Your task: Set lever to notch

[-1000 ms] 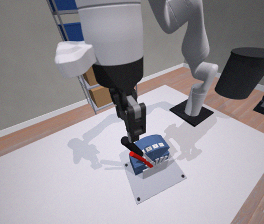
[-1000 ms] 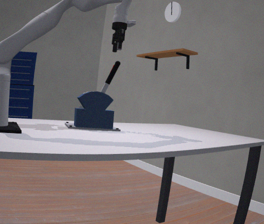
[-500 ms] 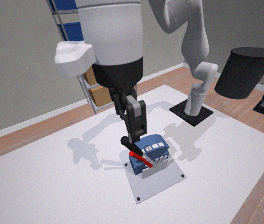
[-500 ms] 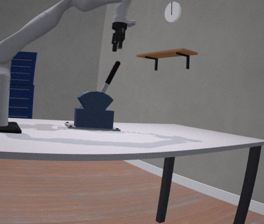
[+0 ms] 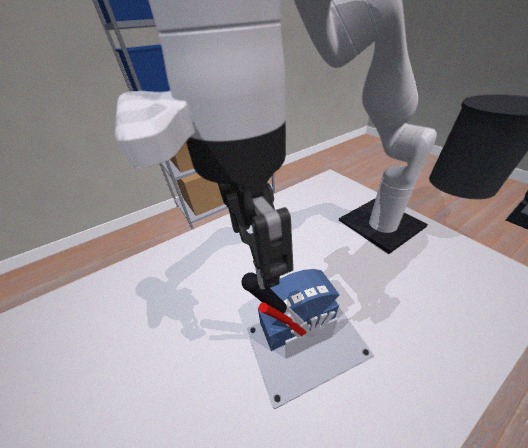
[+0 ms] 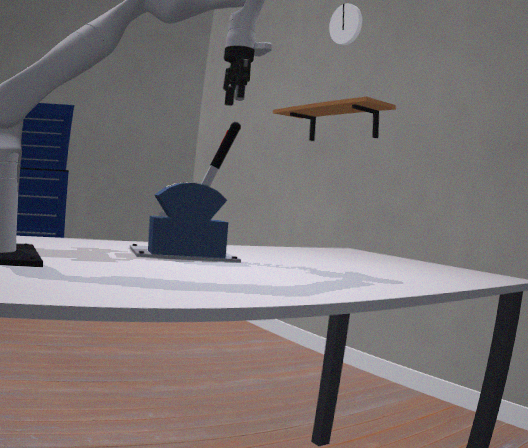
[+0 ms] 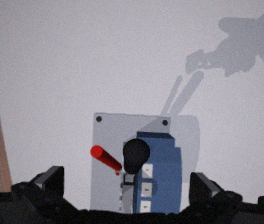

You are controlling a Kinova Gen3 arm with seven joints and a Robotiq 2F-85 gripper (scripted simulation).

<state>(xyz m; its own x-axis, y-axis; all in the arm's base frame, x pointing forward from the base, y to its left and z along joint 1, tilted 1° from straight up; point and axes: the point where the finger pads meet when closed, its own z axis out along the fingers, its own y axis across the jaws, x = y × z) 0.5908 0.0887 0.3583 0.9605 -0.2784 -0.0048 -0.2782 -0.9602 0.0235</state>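
- One white table (image 6: 416,287) with dark legs, matte top, carries everything; wooden plank floor below.
- White arm (image 6: 56,65), smooth glossy shells, stands on a black square base plate (image 5: 406,235) at the far right of the table in the top view.
- Grey flat mounting plate (image 5: 326,370), rectangular, a dark bolt head at each visible corner, lies near the middle of the table.
- Blue block (image 6: 188,237) sits on that plate; it is box-shaped below and widens above into a fan-shaped sector with a curved top edge.
- Gripper (image 6: 234,97) hangs above the lever, pointing down, clear of the knob with a gap showing in the exterior view. Fingers spread wide, with nothing between them; dark and blocky, they appear at the left and right lower corners of the wrist view.
- Lever (image 6: 221,152): long axis tilted, rising from the top of the blue sector and leaning up and to the right in the exterior view. Lower shaft pale and metallic, upper part a black handle (image 5: 263,295), rounded at the tip.
- Red bar (image 5: 282,318), a slim smooth cylinder, runs beside the handle and splays away from it at the upper end.
- Four small white number plates (image 5: 309,294) sit in a row on the curved blue top; digits too small to read.
- Notches and latch position: cannot tell.
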